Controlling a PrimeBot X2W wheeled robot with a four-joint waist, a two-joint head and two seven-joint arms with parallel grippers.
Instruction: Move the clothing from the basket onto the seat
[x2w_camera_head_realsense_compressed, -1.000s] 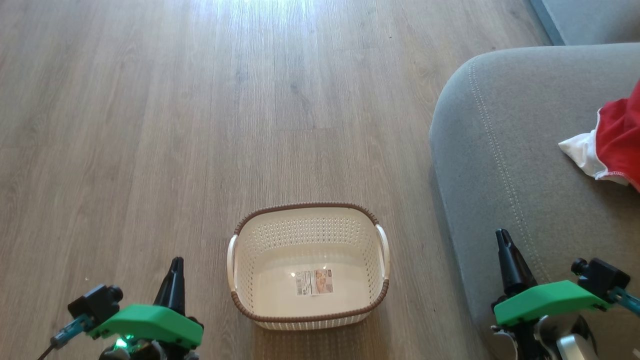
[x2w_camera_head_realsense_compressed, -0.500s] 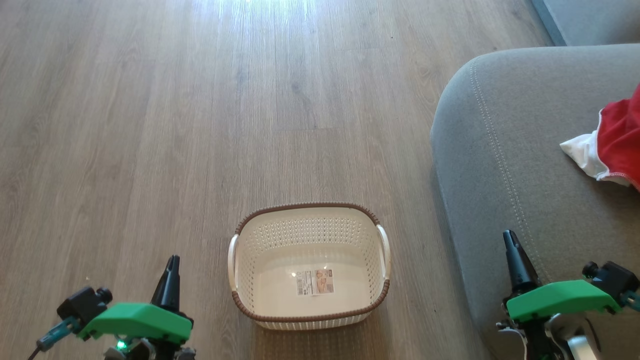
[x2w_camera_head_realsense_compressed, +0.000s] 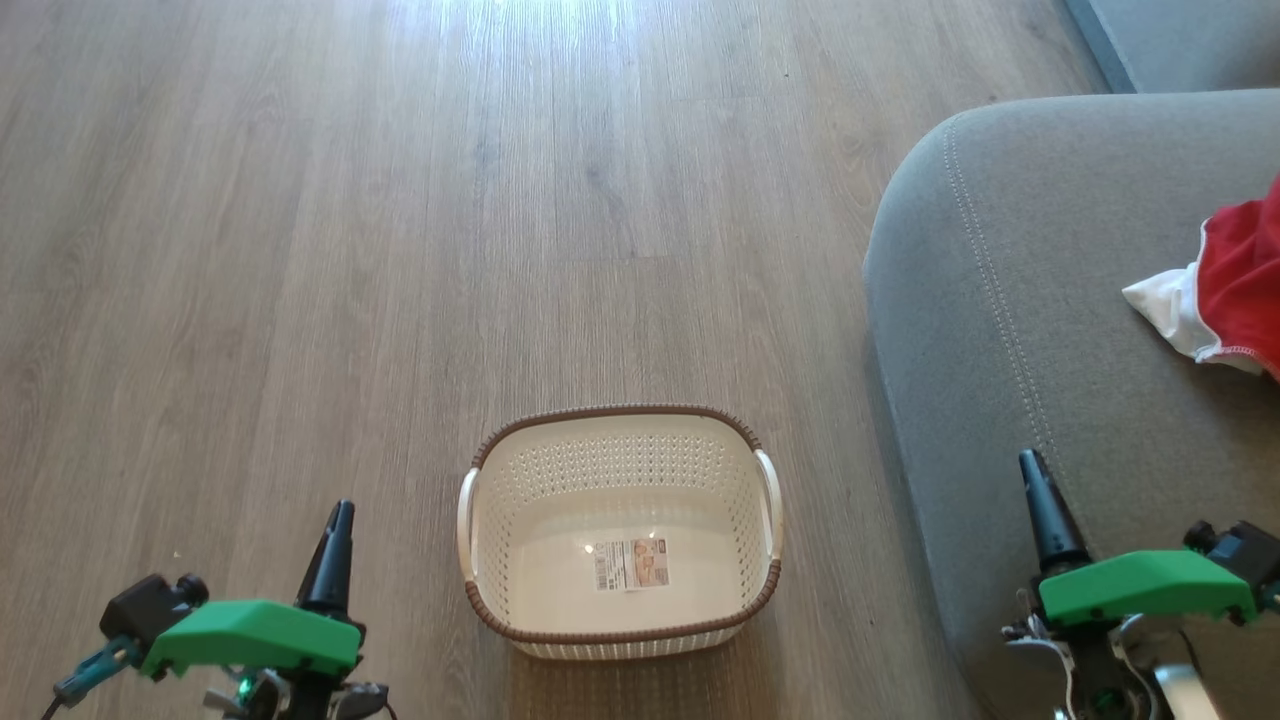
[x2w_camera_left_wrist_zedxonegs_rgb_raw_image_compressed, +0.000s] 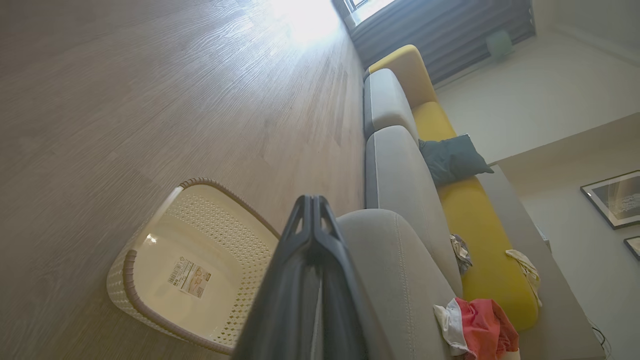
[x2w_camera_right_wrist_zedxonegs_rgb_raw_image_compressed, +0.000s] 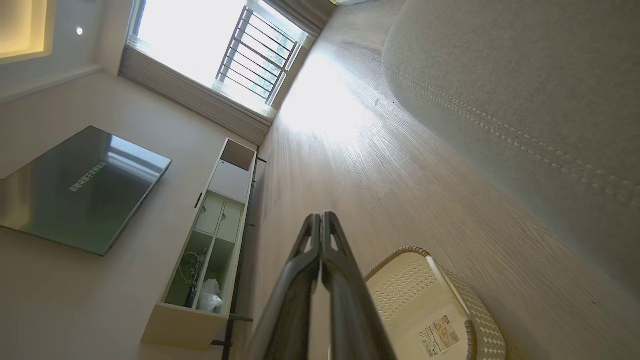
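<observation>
The basket (x2w_camera_head_realsense_compressed: 620, 411), lower centre, is empty; the clothing (x2w_camera_head_realsense_compressed: 1238, 285) lies on the seat (x2w_camera_head_realsense_compressed: 1000, 300) at the right edge. The left gripper (x2w_camera_head_realsense_compressed: 340, 512) and right gripper (x2w_camera_head_realsense_compressed: 1031, 463) are pinched together, empty, and the task does not look done.

Wood-plank floor (x2w_camera_head_realsense_compressed: 400, 250), glare (x2w_camera_head_realsense_compressed: 560, 25) at top centre — barred window (x2w_camera_right_wrist_zedxonegs_rgb_raw_image_compressed: 220, 45) upper left, dark television (x2w_camera_right_wrist_zedxonegs_rgb_raw_image_compressed: 85, 190) left, pale cabinet (x2w_camera_right_wrist_zedxonegs_rgb_raw_image_compressed: 212, 235) lower left

Cream-white perforated plastic basket (x2w_camera_head_realsense_compressed: 620, 411) with brown braided rim stands on grey-brown wood-plank floor (x2w_camera_head_realsense_compressed: 400, 250); label sticker (x2w_camera_head_realsense_compressed: 628, 564) on its bottom. Grey fabric sofa seat (x2w_camera_head_realsense_compressed: 1000, 300) just right of it bears red, white-trimmed clothing (x2w_camera_head_realsense_compressed: 1240, 280). Left gripper (x2w_camera_head_realsense_compressed: 342, 512) and right gripper (x2w_camera_head_realsense_compressed: 1030, 462): fingers together.
</observation>
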